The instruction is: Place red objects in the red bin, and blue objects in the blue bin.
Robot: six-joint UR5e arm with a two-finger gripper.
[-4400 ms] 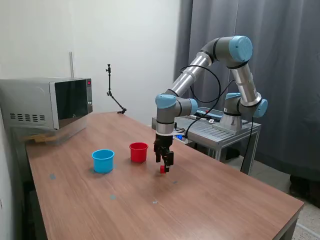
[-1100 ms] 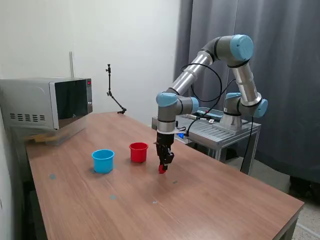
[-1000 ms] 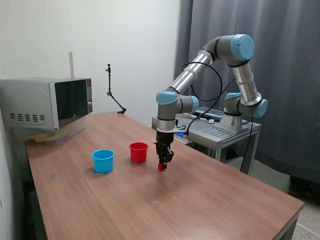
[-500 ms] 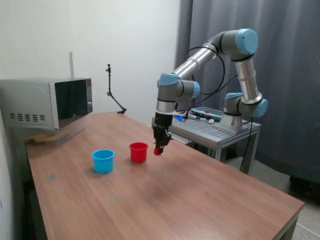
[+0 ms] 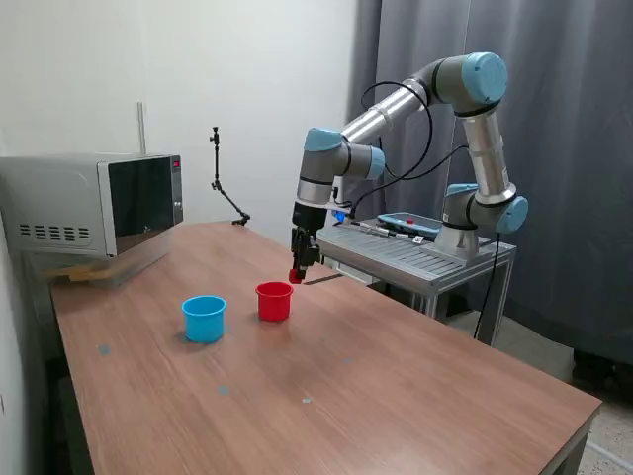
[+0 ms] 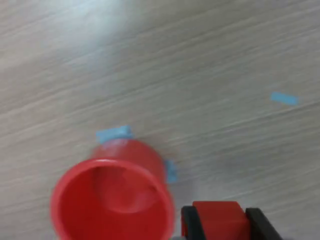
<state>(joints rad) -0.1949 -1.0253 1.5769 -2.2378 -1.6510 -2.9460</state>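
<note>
My gripper (image 5: 296,274) is closed on a red cube (image 6: 218,218), pinched between my two black fingers (image 6: 189,223) and held in the air above the wooden table (image 5: 415,396). Just below me and slightly toward the exterior view's left stands the red cup (image 5: 274,301), upright with its mouth open; the cube is beside its rim, not over the opening. Farther out on that same side, well apart from me, the light blue cup (image 5: 204,319) also stands upright. Small blue tape marks (image 6: 284,98) dot the tabletop near the red cup.
</note>
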